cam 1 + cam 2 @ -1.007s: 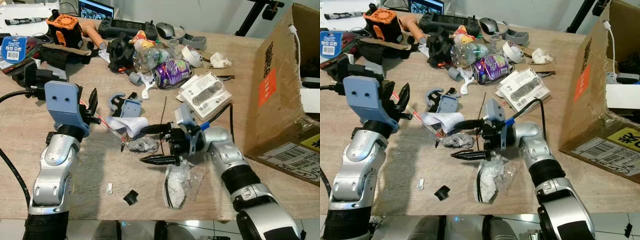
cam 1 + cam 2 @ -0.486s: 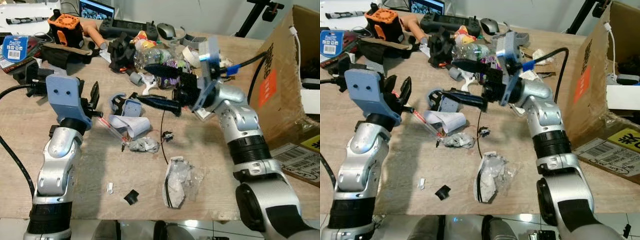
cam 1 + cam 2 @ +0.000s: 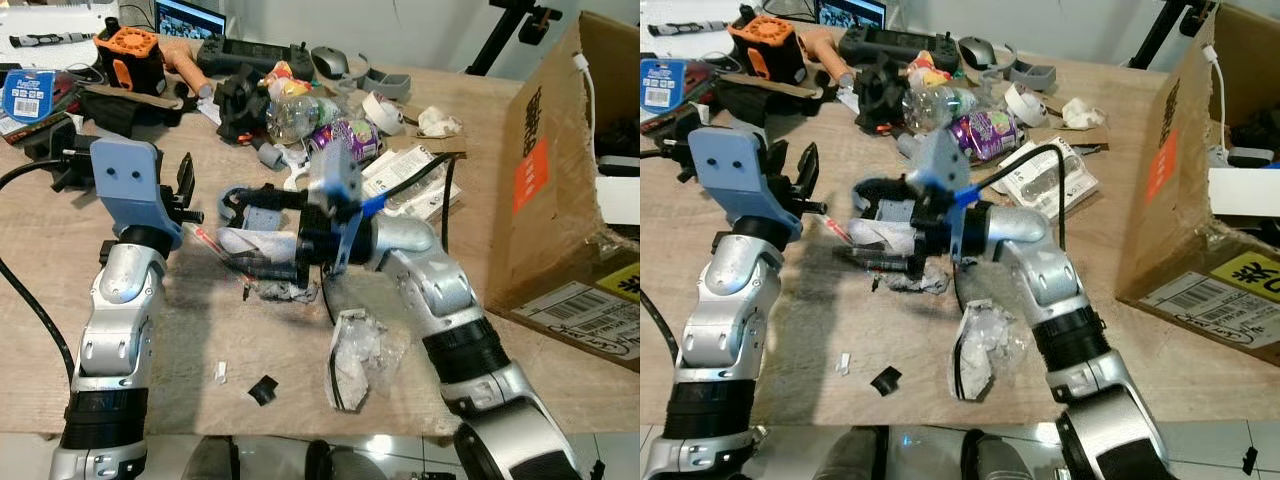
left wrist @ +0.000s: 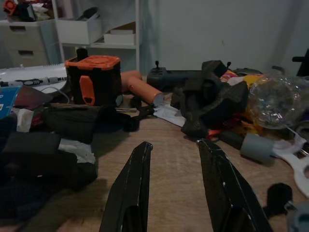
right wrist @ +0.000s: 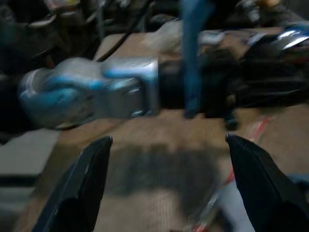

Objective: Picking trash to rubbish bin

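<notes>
Right gripper [image 3: 262,262], jaws spread wide, is hovering over grey wad [image 3: 288,291] mid-table, probably its target. Best to centre, descend, then pinch. Left gripper [image 4: 175,186] is idling, jaws apart.

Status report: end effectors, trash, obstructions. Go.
Right end effector open, raised over grey crumpled wad and white paper. Left end effector open, raised, empty. Crumpled plastic wrap loose nearby; red-tipped pen beside the wad.

Legible text — very little. Cardboard box [image 3: 545,190] carries an orange label with dark print and a barcode sticker [image 3: 585,312] — characters too small to read. Blue card [image 3: 27,95] shows white lettering, unreadable.
</notes>
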